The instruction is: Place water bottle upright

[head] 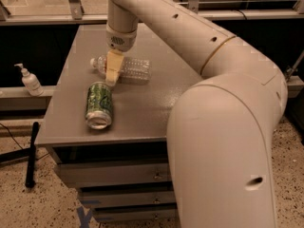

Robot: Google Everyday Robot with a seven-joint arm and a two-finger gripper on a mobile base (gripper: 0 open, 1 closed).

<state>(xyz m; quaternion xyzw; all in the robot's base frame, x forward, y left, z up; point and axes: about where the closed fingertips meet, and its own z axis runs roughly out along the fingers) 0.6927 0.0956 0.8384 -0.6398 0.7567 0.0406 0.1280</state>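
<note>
Lying on its side on the table [147, 118], water bottle [136, 70], long axis left-right, cap leftward; gripper [113, 69] directly over its neck end, near green can [99, 104]; grip state cannot be told.

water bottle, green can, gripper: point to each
water bottle [135, 70], camera view, ribbed clear body
green can [99, 102], camera view, middle of its side
gripper [112, 79], camera view, its tip, at the bottle's neck end

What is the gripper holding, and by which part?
Cannot be told: the gripper is at the neck end of the lying bottle; no grip shows.
</note>
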